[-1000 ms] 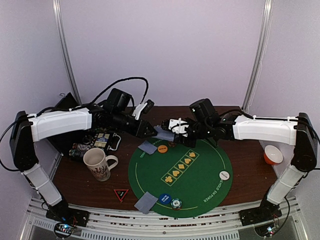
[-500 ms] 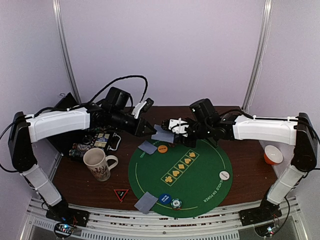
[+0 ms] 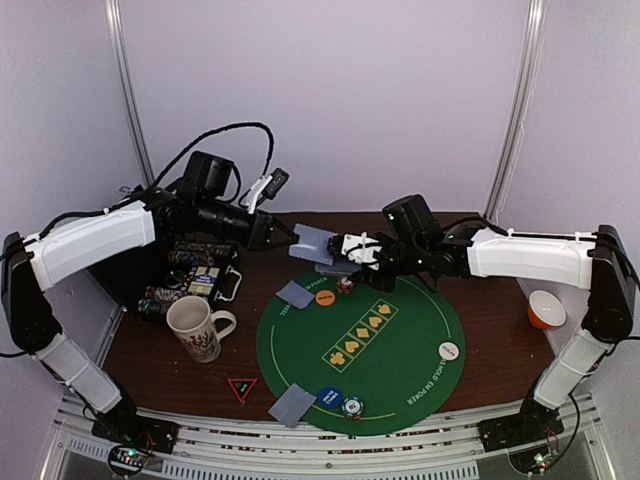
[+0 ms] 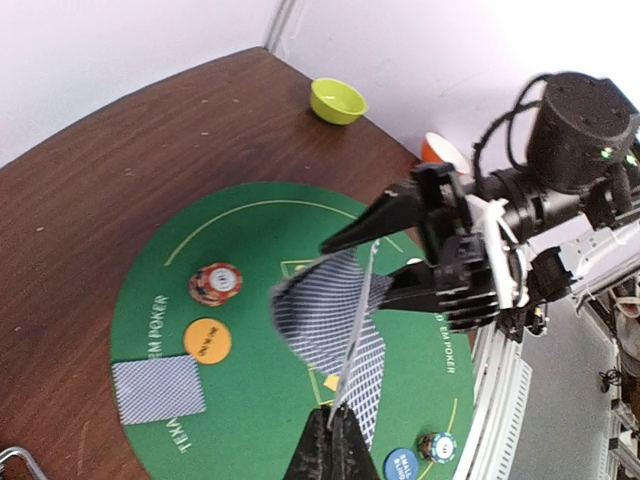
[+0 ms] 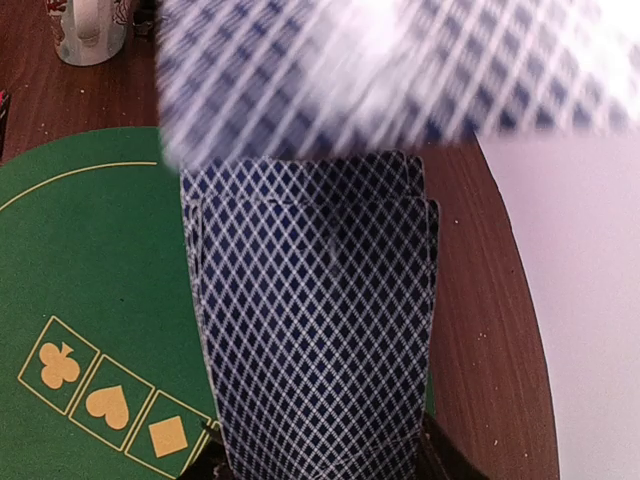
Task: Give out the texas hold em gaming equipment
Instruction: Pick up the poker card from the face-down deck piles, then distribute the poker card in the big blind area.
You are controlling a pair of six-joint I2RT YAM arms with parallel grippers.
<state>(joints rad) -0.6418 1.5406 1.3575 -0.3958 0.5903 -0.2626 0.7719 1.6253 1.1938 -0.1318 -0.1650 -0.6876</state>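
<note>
My left gripper (image 3: 293,240) (image 4: 337,425) is shut on the edge of grey-blue backed playing cards (image 3: 311,243) (image 4: 335,330), held in the air over the green mat's (image 3: 400,380) far edge. Facing it, my right gripper (image 3: 346,252) (image 5: 320,455) is shut on the deck of cards (image 5: 315,330), which stands upright between its fingers. The left-held cards blur across the top of the right wrist view. On the mat lie two face-down cards (image 3: 295,293) (image 3: 292,405), an orange button (image 3: 325,297), a red-white chip stack (image 4: 216,283), a white button (image 3: 449,350), a blue button (image 3: 330,396) and a teal-white chip stack (image 3: 352,407).
A patterned cream mug (image 3: 195,328) stands left of the mat, with a box of small items (image 3: 200,275) behind it. A red triangle marker (image 3: 242,388) lies near the front edge. An orange bowl (image 3: 546,308) sits at the right, a yellow bowl (image 4: 338,100) at the far side.
My left gripper shut on cards at the deck and drew them up and to the left, away from it. The right gripper has held the deck almost still.
</note>
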